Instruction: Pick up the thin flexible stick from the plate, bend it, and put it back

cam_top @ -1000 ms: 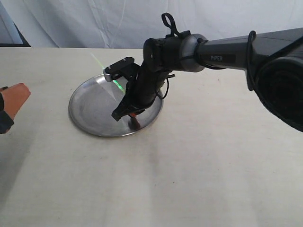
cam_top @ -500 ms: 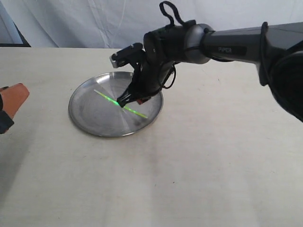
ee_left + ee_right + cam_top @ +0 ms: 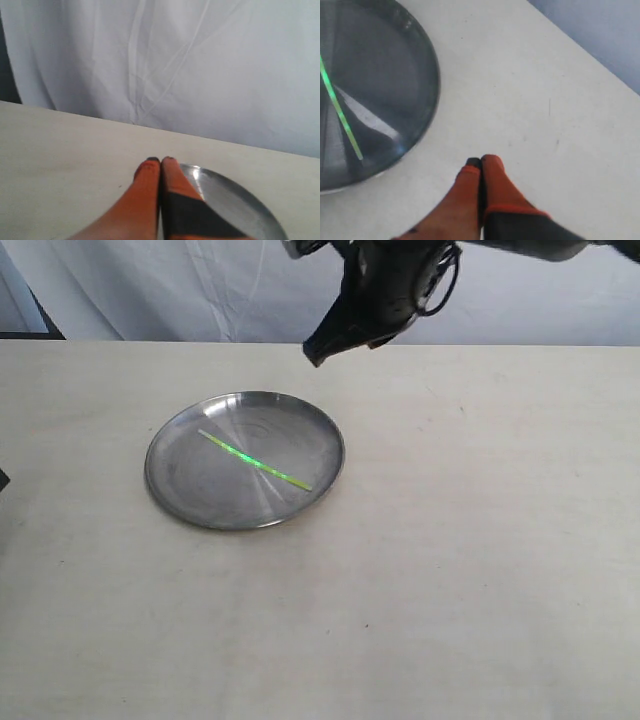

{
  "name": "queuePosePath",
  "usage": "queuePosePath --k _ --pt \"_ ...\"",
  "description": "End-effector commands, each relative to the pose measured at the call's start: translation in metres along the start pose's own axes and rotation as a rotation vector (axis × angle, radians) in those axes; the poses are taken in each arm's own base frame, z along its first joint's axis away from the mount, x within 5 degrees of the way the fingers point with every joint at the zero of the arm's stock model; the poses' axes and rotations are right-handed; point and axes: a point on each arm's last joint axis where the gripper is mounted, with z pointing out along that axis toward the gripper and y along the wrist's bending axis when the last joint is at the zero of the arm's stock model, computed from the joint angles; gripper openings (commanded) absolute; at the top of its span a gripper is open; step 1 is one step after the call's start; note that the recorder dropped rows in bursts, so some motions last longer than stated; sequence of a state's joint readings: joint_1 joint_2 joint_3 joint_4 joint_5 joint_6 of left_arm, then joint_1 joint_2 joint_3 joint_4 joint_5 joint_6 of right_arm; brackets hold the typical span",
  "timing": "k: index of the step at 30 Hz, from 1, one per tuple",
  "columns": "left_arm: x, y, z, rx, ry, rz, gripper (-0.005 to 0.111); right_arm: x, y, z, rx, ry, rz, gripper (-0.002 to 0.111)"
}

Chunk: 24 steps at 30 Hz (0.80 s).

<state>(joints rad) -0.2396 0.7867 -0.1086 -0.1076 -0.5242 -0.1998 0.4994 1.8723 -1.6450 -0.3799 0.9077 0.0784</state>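
Observation:
The thin yellow-green stick (image 3: 255,462) lies flat and straight across the round silver plate (image 3: 190,485) in the exterior view, with nothing touching it. My right gripper (image 3: 316,351) hangs high above the table behind the plate's far rim, shut and empty. Its wrist view shows the shut orange fingertips (image 3: 492,165) over bare table, beside the plate (image 3: 395,75) and the stick (image 3: 340,115). My left gripper (image 3: 160,161) is shut and empty, high above the table; the exterior view shows none of it.
The plate rests on a pale beige table (image 3: 450,570). A white cloth backdrop (image 3: 200,290) hangs behind the table's far edge. A dark sliver (image 3: 3,480) shows at the left border.
The right gripper set the stick down on the plate, let go, then rose up and back. The left gripper's orange tip has withdrawn past the left edge.

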Motion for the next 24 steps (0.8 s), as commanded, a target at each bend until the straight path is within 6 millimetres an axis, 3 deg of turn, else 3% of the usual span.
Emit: queuePosePath --k 1,12,24 --pt "0.004 0.008 0.000 -0.088 0.049 -0.001 0.000 0.029 -0.022 -0.041 0.037 -0.030 0.056 -0.001" --pt "0.006 0.009 -0.001 -0.105 0.064 -0.035 0.000 0.106 -0.028 -0.115 0.016 -0.232 0.162 -0.001" --pt "0.005 0.009 -0.001 -0.100 0.060 -0.035 0.000 0.141 -0.021 -0.137 -0.045 -0.344 0.239 -0.001"
